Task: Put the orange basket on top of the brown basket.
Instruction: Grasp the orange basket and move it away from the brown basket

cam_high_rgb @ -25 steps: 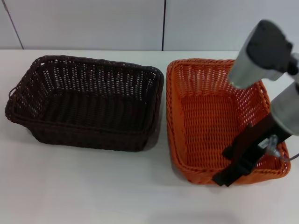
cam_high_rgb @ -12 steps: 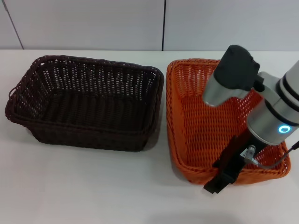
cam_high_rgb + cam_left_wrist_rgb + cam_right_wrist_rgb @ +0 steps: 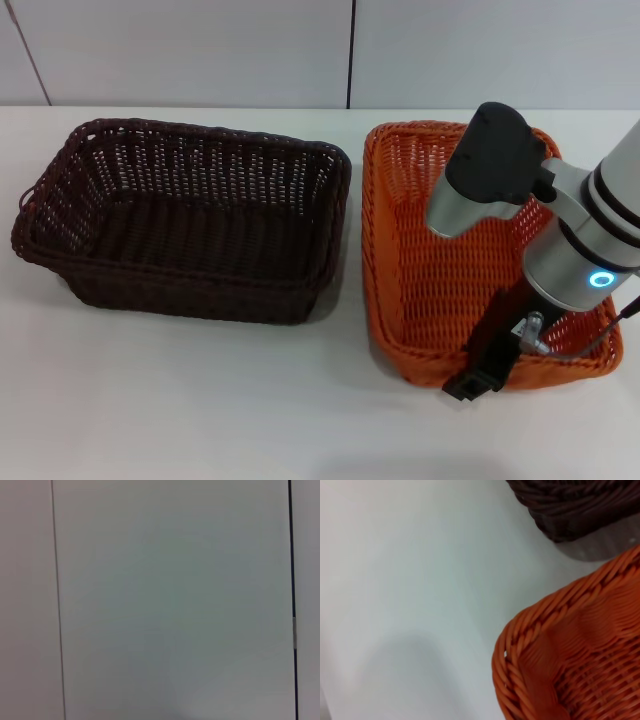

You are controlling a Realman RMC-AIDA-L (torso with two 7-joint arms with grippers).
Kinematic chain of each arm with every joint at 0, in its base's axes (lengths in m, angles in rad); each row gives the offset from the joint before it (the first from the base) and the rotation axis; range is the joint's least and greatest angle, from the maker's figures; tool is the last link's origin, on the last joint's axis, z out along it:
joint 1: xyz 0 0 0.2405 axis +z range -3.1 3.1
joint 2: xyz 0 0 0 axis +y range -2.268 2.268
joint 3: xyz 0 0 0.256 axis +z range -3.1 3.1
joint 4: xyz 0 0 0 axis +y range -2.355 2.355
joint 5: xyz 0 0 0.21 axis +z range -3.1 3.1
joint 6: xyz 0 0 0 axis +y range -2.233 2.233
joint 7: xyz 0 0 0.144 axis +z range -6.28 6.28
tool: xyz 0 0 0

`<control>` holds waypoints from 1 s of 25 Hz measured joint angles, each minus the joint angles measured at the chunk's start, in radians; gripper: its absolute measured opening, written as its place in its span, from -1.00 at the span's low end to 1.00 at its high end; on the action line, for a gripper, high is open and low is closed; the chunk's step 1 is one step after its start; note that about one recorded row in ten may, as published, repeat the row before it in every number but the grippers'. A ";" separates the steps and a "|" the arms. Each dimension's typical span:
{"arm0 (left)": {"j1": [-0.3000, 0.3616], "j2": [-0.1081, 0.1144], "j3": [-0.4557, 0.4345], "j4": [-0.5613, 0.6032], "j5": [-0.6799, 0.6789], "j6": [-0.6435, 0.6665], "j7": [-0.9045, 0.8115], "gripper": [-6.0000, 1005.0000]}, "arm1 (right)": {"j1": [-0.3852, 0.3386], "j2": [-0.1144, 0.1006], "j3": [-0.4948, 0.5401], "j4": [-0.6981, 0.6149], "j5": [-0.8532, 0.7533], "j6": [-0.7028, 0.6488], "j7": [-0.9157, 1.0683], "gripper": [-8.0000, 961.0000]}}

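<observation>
The brown basket (image 3: 185,220) sits at the left of the white surface (image 3: 200,410), open side up, its whole rim in view. Just beside it on the right, apart by a narrow gap, sits the orange basket (image 3: 440,270), partly hidden by the right arm reaching across it. The right pincer (image 3: 478,372) is down at that basket's near rim; whether it is apart or clamped on the weave cannot be told. The right wrist view shows one orange corner (image 3: 570,655) and part of the brown basket. The left pincer is out of sight
</observation>
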 joint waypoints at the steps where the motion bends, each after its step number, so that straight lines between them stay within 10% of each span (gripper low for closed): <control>1: -0.001 0.000 0.000 0.002 0.000 0.001 0.000 0.55 | -0.002 0.000 -0.001 -0.010 -0.001 0.000 0.004 0.02; 10: -0.004 0.000 -0.001 0.011 0.000 0.006 0.000 0.55 | -0.016 0.002 -0.003 -0.122 -0.017 -0.005 0.052 -0.47; 25: -0.007 0.002 0.000 0.019 0.006 0.013 0.000 0.55 | -0.039 0.002 0.001 -0.353 -0.121 -0.010 0.142 -0.66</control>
